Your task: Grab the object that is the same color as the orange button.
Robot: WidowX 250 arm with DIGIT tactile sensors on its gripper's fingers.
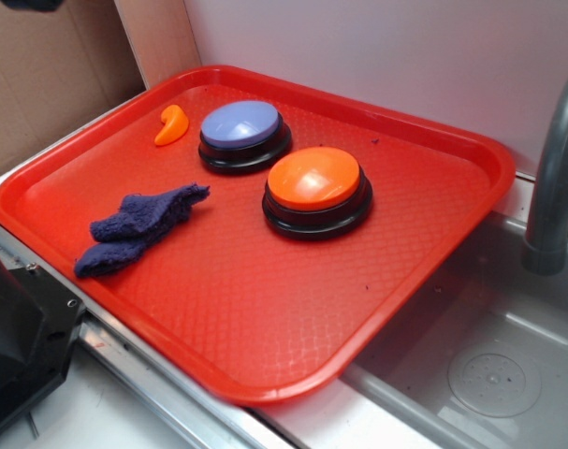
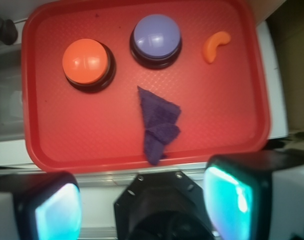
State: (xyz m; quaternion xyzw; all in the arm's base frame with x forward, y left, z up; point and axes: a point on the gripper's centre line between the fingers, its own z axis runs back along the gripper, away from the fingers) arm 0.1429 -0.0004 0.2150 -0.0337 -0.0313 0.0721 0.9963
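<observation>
Red tray (image 1: 433,234) set flat on the table, right edge overhanging a grey sink basin (image 1: 489,374). Grey faucet pipe (image 1: 555,178) upright at the far right of the exterior view. Four items located on the tray, none touching another. Small orange comma-shaped piece (image 1: 171,124) placed near the far left corner of the tray in the exterior view, just beside the lavender-blue button (image 1: 243,134) and apart from it; seen at the upper right of the tray in the wrist view (image 2: 215,46), curved end turned toward the tray rim. Orange button (image 1: 316,190) seated on its black base toward the tray centre, next to the lavender-blue button, well apart from the small orange piece. Dark blue cloth (image 1: 138,227) crumpled on the near left part of the tray, in front of the two buttons. Gripper (image 2: 141,205) positioned above the near edge of the tray in the wrist view, off the tray surface, well apart from every item. Fingers (image 2: 229,200) spread wide at either side of the frame, nothing held between them. Cardboard panel (image 1: 50,75) standing behind the tray at the upper left.
</observation>
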